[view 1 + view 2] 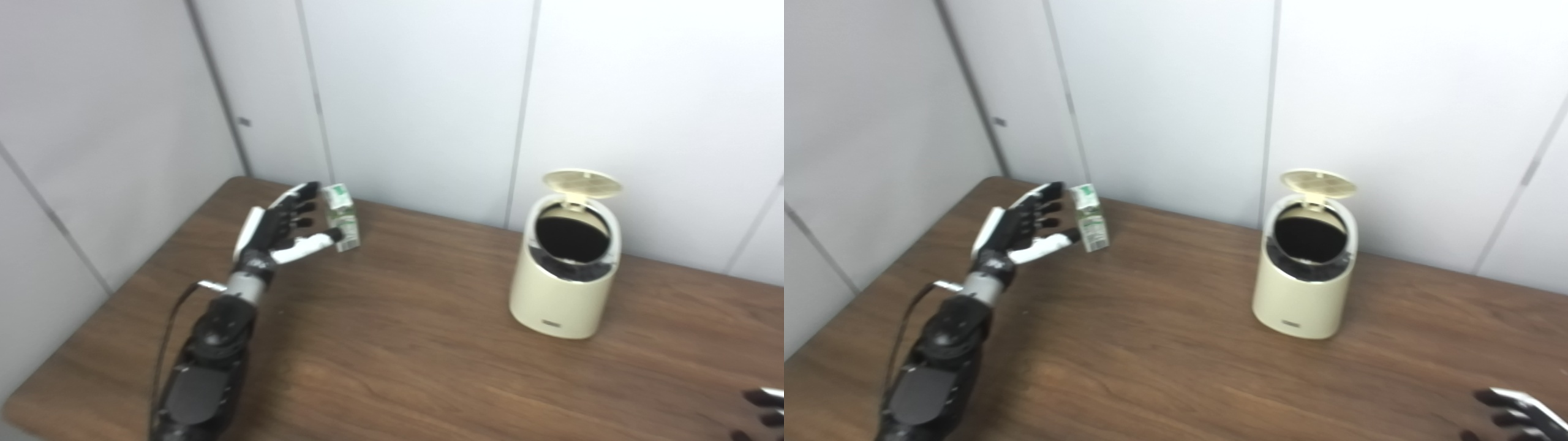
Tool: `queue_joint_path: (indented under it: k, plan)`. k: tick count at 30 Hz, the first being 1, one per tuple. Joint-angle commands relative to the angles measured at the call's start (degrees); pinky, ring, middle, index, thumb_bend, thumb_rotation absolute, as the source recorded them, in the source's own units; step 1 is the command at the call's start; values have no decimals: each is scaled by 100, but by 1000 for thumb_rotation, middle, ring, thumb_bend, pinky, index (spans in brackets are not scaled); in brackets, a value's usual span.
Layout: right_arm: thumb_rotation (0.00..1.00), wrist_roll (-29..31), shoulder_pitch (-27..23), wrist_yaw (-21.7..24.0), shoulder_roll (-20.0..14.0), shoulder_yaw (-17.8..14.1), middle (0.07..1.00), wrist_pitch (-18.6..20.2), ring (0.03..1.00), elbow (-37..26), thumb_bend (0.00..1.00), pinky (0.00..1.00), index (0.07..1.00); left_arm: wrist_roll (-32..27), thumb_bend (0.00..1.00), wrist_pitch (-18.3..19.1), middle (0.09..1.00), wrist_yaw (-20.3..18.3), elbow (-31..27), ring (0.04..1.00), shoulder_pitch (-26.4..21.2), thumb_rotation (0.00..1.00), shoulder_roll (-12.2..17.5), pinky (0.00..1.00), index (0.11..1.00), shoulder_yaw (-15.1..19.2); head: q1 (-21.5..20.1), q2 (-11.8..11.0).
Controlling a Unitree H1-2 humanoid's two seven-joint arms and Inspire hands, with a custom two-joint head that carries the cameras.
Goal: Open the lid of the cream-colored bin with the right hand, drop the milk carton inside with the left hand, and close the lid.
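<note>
Black-and-white left hand at far left of wooden table, fingers spread wide, thumb tip at milk carton; not gripped. Carton stands slightly tilted near back edge. Cream bin well right, lid flipped up, dark opening exposed. Right hand low at bottom-right corner, mostly cropped; grip state unclear.

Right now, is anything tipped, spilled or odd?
Nothing stands out. The milk carton stands upright by the open left hand, and the cream bin sits upright with its lid raised. No spills on the table.
</note>
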Motion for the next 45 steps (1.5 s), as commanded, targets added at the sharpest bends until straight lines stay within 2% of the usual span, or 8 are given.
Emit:
queue_joint_path:
  k: [1, 6, 12, 22, 31, 35, 43, 45]
  plan:
    - [98, 74, -80, -34, -125, -132, 655, -239, 544, -135, 179, 389, 604, 116, 1000, 70, 928, 140, -202, 928, -198, 437, 91, 880, 938, 25, 4, 8]
    - [324, 168, 3, -15, -314, -272, 649, -462, 561, 27, 178, 401, 611, 77, 1000, 343, 934, 189, -278, 934, -126, 432, -65, 904, 940, 59, 244, -33]
    - [184, 226, 98, -82, -447, -401, 638, -909, 569, 302, 207, 425, 614, 179, 1000, 345, 937, 144, -187, 938, -3, 464, 5, 907, 946, 0, 216, -14]
    - [96, 86, 233, -60, -417, -426, 635, -885, 581, 140, 209, 435, 603, -27, 1000, 382, 947, 113, 124, 955, -19, 457, 39, 943, 952, 160, 107, -16]
    - [84, 10, 199, -58, -354, -392, 637, -828, 579, 165, 213, 434, 607, 76, 1000, 52, 838, 440, 255, 842, -74, 412, -16, 805, 868, 338, 51, -78]
    - [112, 44, 210, -11, -342, -389, 640, -778, 577, 105, 206, 433, 610, 155, 1000, 223, 831, 580, 322, 833, -144, 402, 17, 783, 903, 327, -55, -90]
    - [233, 121, 326, 202, -262, -404, 634, -486, 568, -199, 182, 413, 592, -47, 1000, 1061, 998, -195, 801, 975, -436, 442, 417, 918, 1000, -60, -155, -53]
    - [170, 106, 359, 240, -247, -434, 621, -451, 558, -255, 401, 403, 519, -22, 1000, 1162, 1000, -198, 880, 979, -495, 441, 435, 916, 1000, -108, -174, -42]
